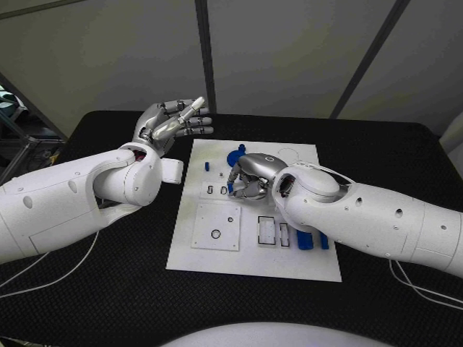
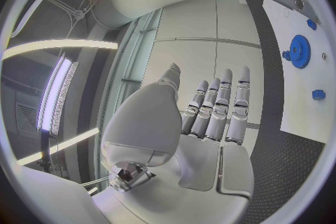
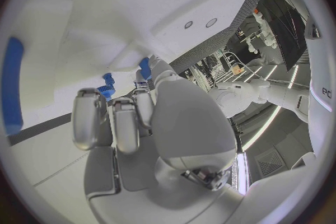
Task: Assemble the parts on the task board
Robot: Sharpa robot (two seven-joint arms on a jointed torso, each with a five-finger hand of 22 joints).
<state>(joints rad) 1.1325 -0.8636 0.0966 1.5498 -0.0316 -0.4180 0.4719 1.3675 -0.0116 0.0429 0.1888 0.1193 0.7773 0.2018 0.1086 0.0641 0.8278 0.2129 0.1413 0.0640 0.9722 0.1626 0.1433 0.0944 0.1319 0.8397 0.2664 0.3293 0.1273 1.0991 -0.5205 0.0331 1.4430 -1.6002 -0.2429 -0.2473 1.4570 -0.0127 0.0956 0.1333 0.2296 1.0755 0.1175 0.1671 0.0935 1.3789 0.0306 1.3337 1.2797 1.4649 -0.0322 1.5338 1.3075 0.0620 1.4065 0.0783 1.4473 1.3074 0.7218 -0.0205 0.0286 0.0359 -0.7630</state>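
Centrally, the task board (image 1: 254, 262) lies on the table with its long axis running away from the robot. Over its far half the right hand (image 1: 250, 176) is lowered, fingers curled downward beside the blue gear (image 1: 235, 155); it pinches a small blue part. Clear of the board's far left corner, the left hand (image 1: 171, 121) is raised, fingers extended together, holding nothing.
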